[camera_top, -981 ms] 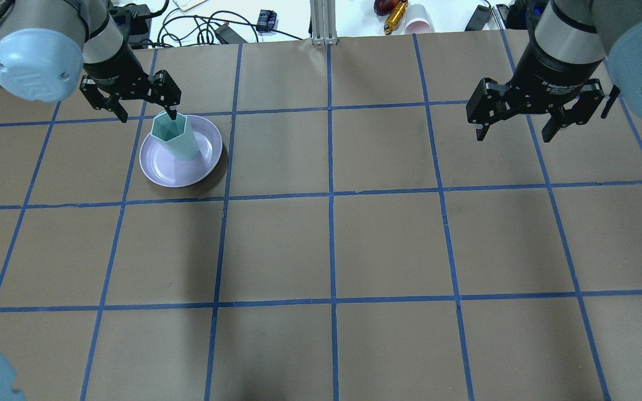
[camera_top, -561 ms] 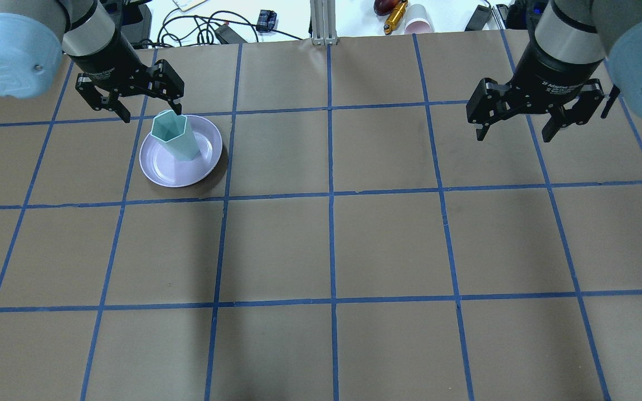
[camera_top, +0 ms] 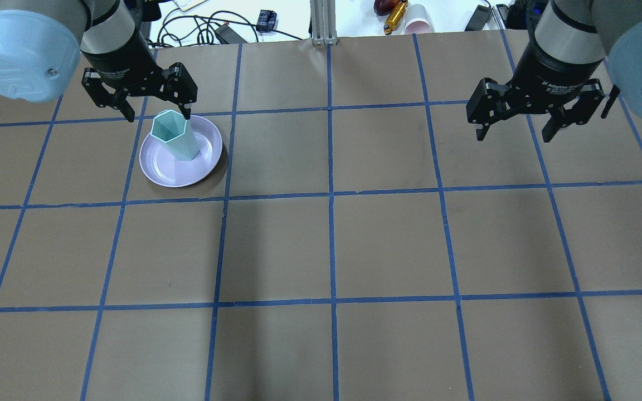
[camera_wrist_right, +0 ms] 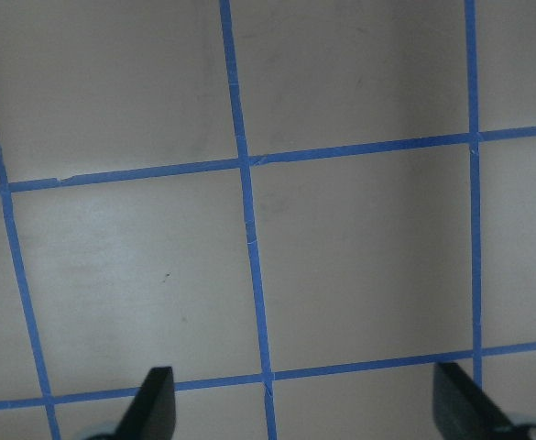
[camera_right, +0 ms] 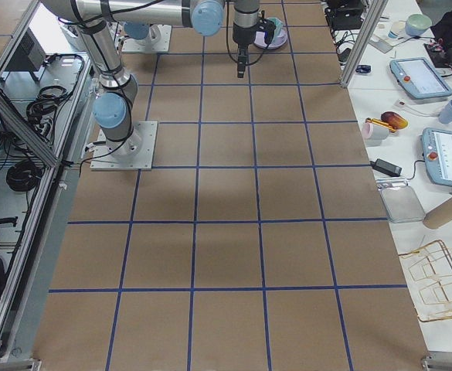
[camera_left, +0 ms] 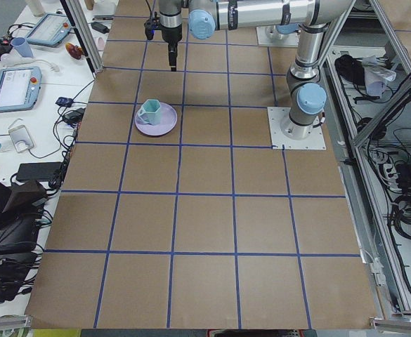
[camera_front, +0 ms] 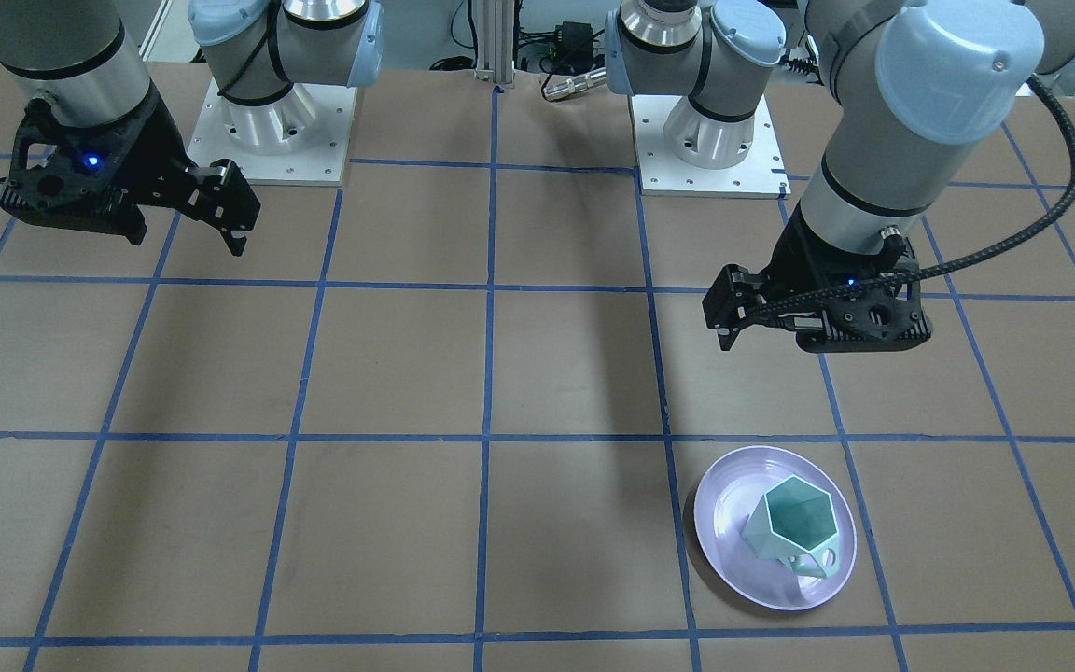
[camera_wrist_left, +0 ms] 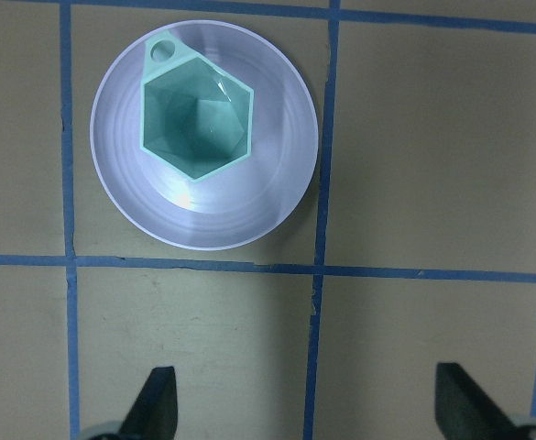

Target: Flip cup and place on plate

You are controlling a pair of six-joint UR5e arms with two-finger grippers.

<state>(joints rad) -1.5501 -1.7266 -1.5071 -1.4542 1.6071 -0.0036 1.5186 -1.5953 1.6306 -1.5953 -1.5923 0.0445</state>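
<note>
Standing upright off-centre on the plate (camera_wrist_left: 249,211), the cup (camera_wrist_left: 194,115) nears its rim; left gripper (camera_wrist_left: 309,403) (spread, empty) hangs clear.

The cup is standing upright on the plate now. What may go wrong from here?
The open left gripper hangs near the cup. In the overhead view one fingertip appears beside its rim, so a low sideways move might tip the tall cup.
The cup sits off-centre on the plate, with its handle close to the rim. A bump could push it off.
</note>
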